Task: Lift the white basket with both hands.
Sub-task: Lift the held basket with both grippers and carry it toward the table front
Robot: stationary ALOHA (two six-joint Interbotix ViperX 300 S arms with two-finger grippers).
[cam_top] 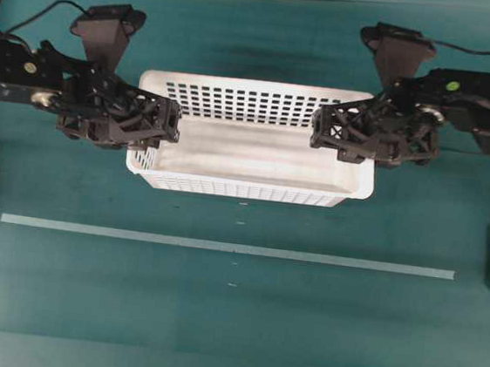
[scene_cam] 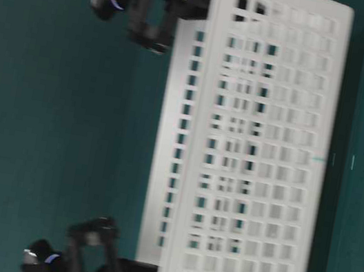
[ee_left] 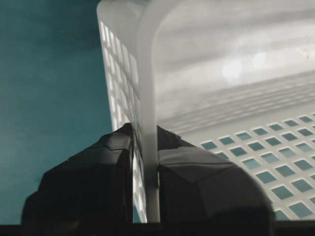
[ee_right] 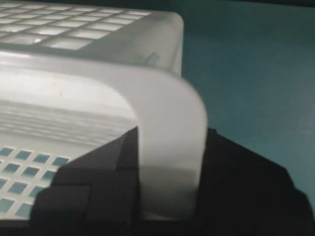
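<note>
White basket (scene_cam: 255, 155) blurred, lower corner cropped

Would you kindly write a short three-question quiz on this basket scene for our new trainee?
1. True or false: the left gripper has one finger inside and one outside the wall of the white basket.
2. What does the right gripper clamp? A) a mug B) the basket's rim C) nothing
3. Fill in: in the overhead view, a pale ____ runs across the green table in front of the basket.

Key: 1 true; 2 B; 3 tape strip.
</note>
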